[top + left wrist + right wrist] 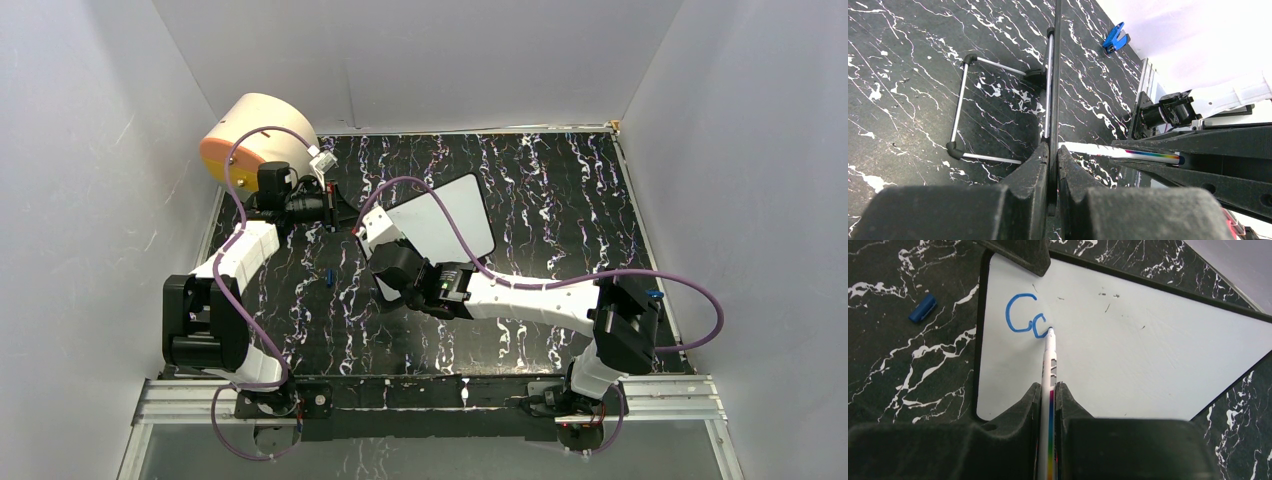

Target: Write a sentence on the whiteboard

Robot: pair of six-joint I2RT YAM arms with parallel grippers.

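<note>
Top overhead, far; right wrist close, looking down; both show whiteboard (450, 215).

Black marbled table (560, 200): whiteboard (450, 215) mid-table, blue cap (923, 307) left of it, cream-orange drum (255, 135) far-left corner.

One black-rimmed glossy whiteboard (1158, 360), one white rainbow-striped marker (1050, 360), one blue plastic cap (923, 307) and one cream-and-orange drum (255, 108) are pictured.

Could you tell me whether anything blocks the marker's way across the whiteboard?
Nothing visible does: the whiteboard beyond the marker tip is bare but for faint specks. The left gripper grips its edge near the letters; the blue cap lies off it.
</note>
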